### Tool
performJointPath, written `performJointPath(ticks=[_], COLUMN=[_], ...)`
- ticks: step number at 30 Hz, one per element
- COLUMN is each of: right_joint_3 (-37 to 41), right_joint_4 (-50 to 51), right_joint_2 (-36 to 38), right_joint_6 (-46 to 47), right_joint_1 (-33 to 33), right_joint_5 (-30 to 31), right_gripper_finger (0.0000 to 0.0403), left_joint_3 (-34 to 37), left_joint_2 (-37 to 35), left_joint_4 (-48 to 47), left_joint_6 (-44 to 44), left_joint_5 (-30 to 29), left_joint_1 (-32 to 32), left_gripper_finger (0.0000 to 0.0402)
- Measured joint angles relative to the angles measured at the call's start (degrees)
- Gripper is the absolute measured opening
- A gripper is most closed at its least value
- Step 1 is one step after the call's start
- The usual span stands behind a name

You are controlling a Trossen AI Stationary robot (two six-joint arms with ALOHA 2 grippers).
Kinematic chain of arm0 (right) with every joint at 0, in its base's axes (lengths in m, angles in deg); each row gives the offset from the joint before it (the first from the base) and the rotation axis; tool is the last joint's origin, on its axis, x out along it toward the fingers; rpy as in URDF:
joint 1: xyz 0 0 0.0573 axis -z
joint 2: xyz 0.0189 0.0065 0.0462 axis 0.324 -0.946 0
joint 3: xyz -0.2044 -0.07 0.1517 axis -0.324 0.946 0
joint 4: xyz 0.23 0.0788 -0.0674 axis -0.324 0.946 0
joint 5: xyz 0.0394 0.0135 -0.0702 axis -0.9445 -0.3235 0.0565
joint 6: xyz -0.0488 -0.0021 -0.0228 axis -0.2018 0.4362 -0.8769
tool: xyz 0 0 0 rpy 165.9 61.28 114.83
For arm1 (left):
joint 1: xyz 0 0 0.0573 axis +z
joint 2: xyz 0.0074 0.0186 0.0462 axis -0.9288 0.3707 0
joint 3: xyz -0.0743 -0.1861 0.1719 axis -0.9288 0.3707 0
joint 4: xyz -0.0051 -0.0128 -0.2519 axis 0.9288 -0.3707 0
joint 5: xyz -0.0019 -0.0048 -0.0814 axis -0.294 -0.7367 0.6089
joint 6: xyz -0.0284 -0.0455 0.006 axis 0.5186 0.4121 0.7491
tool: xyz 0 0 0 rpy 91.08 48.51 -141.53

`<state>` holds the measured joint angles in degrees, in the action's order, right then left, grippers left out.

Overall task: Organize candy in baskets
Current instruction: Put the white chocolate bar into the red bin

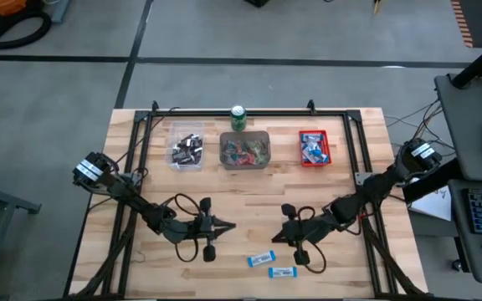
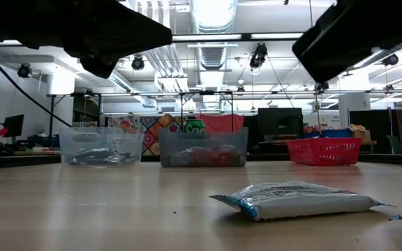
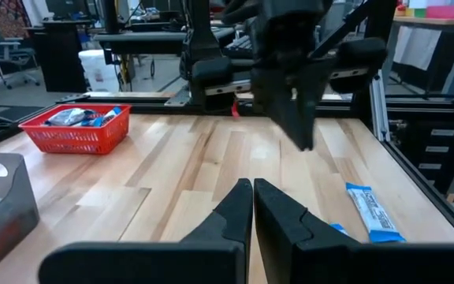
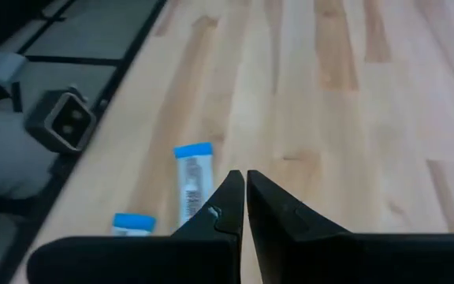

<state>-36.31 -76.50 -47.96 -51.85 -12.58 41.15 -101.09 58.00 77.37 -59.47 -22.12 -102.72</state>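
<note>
Left claw (image 1: 231, 225) clenched, empty, waiting | right claw (image 1: 276, 238) clenched, empty, above two blue-and-white wrapped mini bars (image 1: 261, 259) at six o'clock on wooden tabletop (image 1: 241, 188), likely next pick | red slotted basket (image 1: 315, 149) at one o'clock holds matching bars

The right pincer (image 4: 244, 183) hangs closed over the wooden bench (image 4: 337, 102), with two blue-and-white mini bars (image 4: 191, 183) lying near the bench's edge.
</note>
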Motion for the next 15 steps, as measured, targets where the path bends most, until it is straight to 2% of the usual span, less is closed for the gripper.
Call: performJointPath(ticks=[5,12,15], right_joint_3=[-1.52,-1.53,-1.53], right_joint_4=[0.34,0.22,0.15], right_joint_2=[-0.41,-0.41,-0.47], right_joint_6=[1.90,6.02,6.69], right_joint_1=[-1.61,-4.03,-5.39], right_joint_5=[-0.64,-0.57,2.64], right_gripper_finger=[0.0043,0.0117,0.0146], left_joint_3=[-0.03,-0.03,-0.03], left_joint_2=[0.00,0.00,0.00], left_joint_4=[0.02,0.85,0.91], left_joint_6=[0.01,1.76,3.59], left_joint_5=[-0.07,-0.10,-0.11], left_joint_1=[0.00,-0.02,-0.02], left_gripper_finger=[0.0000,0.0000,0.0000])
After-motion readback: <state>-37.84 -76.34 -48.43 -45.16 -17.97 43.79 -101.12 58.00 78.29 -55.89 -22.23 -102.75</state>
